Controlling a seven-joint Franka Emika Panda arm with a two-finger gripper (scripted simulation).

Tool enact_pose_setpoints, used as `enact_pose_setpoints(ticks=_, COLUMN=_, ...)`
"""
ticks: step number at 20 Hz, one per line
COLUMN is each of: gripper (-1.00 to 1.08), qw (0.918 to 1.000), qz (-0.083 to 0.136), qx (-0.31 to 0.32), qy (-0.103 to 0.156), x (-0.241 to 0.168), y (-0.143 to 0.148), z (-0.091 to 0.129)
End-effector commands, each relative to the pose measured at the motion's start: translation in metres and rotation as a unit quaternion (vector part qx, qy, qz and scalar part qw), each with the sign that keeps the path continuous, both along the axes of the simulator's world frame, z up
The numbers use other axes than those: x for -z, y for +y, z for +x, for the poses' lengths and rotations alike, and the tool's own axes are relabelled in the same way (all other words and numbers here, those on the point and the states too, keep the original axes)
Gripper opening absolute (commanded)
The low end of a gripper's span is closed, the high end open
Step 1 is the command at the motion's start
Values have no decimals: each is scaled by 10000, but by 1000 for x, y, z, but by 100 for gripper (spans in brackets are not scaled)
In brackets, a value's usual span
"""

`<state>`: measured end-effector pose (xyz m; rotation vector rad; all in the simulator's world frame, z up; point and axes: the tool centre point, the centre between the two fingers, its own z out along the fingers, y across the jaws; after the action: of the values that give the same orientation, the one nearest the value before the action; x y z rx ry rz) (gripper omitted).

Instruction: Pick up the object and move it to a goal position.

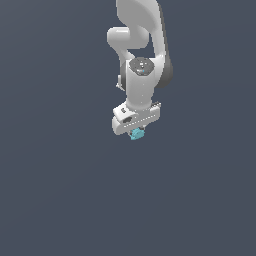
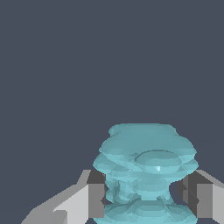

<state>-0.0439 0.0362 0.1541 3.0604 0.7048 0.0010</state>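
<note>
**Desk:** What have you got on screen?

**Me:** In the exterior view I see the white Panda arm (image 1: 141, 55) coming down from the top centre of the frame, wrist pointing straight down. The claw (image 1: 136, 133) sits a little above the middle of the picture. Everything behind it is one flat dark slate-blue field, so I can't tell whether I'm looking at a worktop or bare backdrop.

**Desk:** And the object?

**Me:** The turquoise ridged lump (image 1: 137, 133) pokes out just beneath the claw's white body, right at its lower edge, near the centre of the exterior frame. It looks tiny there, far smaller than the claw's housing.

**Desk:** Is the claw actually on it?

**Me:** My wrist camera says so. The lump (image 2: 146, 166) fills the lower middle of that picture, layered in pale cyan ridges with a wider cap over a narrower waist. One grey finger (image 2: 94, 199) is at the lower left of the frame and the other at the lower right, the left one with its dark pad set against the lump's waist. So I read the claw (image 2: 146, 200) as having the lump between the two pads, but not pinched.

**Desk:** Any gap at the pads?

**Me:** On the left the pad meets the cyan surface. On the right there is a gap, with a strip of dark background showing between the pad and the lump's waist.
</note>
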Motion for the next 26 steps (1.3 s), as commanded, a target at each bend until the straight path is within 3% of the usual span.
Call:
enact_pose_setpoints(ticks=1, gripper=-100, qw=10000, qz=-1, qx=3, qy=2, x=-20, y=22, z=10)
enact_pose_setpoints(ticks=14, gripper=-100, qw=10000, qz=3, qx=6, qy=3, x=-103, y=113, z=60)
enact_pose_setpoints(ticks=26, gripper=-100, qw=10000, qz=5, qx=5, qy=5, x=-133, y=146, z=81)
